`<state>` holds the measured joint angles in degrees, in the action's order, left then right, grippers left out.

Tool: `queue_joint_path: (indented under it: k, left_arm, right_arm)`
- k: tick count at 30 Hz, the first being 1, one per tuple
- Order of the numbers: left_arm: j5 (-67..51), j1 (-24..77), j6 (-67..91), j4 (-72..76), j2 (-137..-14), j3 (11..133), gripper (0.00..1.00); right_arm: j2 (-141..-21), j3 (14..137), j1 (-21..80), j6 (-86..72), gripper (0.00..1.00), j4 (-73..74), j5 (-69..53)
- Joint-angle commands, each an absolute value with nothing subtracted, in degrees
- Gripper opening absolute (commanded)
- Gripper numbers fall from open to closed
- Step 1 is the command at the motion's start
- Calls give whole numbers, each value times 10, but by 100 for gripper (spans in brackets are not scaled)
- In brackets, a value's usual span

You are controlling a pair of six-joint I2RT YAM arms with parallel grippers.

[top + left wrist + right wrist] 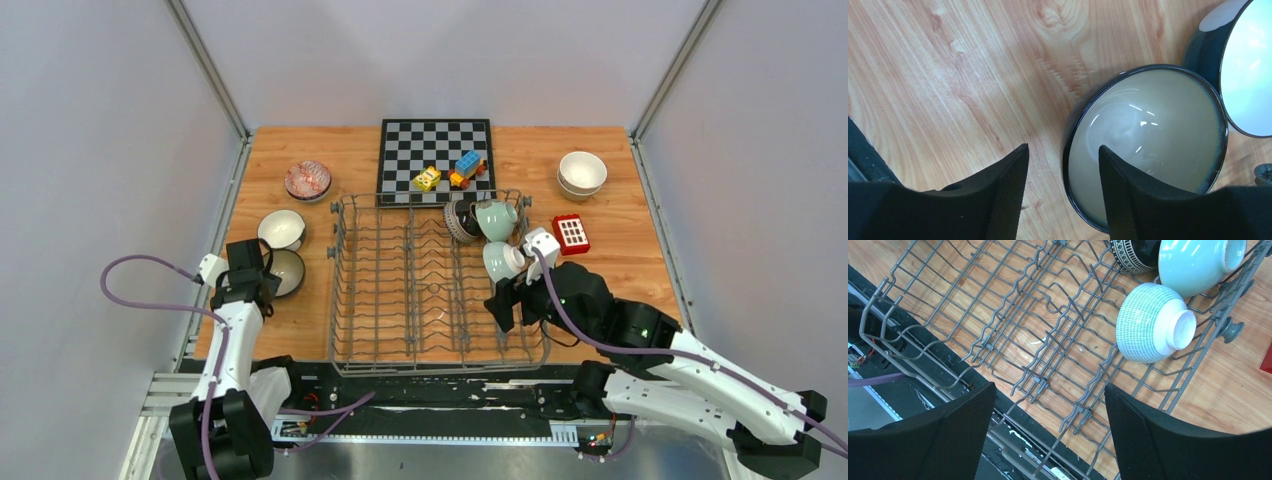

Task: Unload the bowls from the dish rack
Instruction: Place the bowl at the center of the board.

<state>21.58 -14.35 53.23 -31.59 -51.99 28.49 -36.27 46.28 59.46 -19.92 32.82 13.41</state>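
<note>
Top view: dish rack (400,300) sits mid-frame on the table (640,230), with the striped bowl (503,262) and mint bowl (497,218) in its upper-right part.
Left wrist view: left end effector (1063,150) is spread, straddling the dark bowl (1148,145) rim, right of centre.
Right wrist view: right end effector (1048,390) is wide and holds nothing, over the dish rack; the striped bowl lies upper right.
</note>
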Motion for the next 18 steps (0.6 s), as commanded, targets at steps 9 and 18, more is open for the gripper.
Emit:
queue_joint_path:
  k: [9,18]
  left_arm:
    - [195,-149,476,-402,-423,384,80]
    - [96,-71,394,-416,-413,516,80]
  right_arm:
    - [-373,501,589,-191,84,354,150]
    - [-421,569,589,-150,84,382,200]
